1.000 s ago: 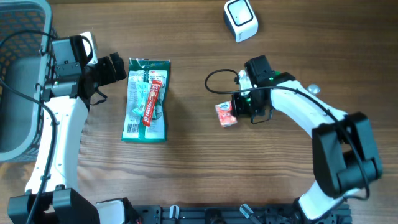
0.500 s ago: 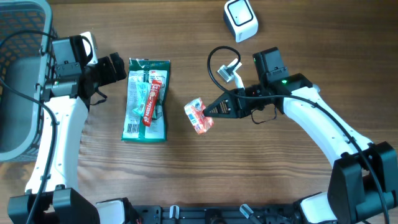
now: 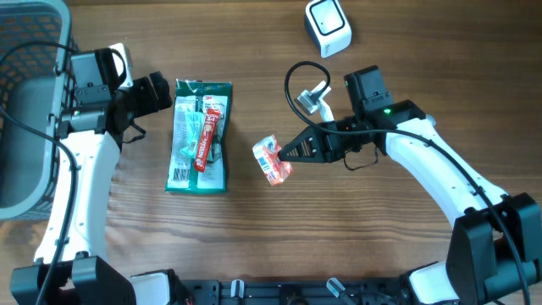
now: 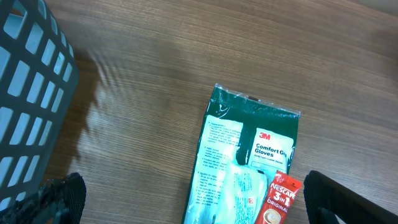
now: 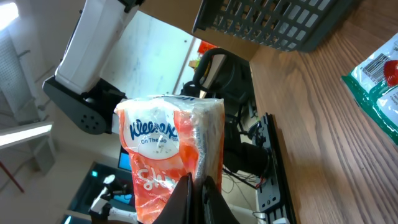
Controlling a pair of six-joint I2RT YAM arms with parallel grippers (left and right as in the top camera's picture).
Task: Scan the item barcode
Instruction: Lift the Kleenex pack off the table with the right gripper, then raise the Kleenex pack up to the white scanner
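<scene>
An orange and white Kleenex tissue pack (image 3: 272, 158) hangs above the table's middle, pinched by its edge in my right gripper (image 3: 290, 152). In the right wrist view the pack (image 5: 168, 149) stands above the two black fingers (image 5: 186, 193), which press together on its seam; the gripper (image 5: 198, 186) is shut. No barcode shows on the sides I see. The white scanner (image 3: 328, 27) sits at the far edge, well behind the pack. My left gripper (image 3: 159, 93) is open, just left of a green glove package (image 3: 188, 140), holding nothing.
A red Nescafe sachet (image 3: 209, 134) lies on the green glove package (image 4: 249, 155); the sachet (image 4: 277, 202) is near the left gripper's right finger. A grey basket (image 3: 25, 102) stands at the left edge, its wall (image 4: 31, 106) close to the left gripper (image 4: 199, 205).
My right gripper has lifted the tissue pack off the table and carried it left, turning to point leftward. In the last half second it barely moved. The left arm is still.
</scene>
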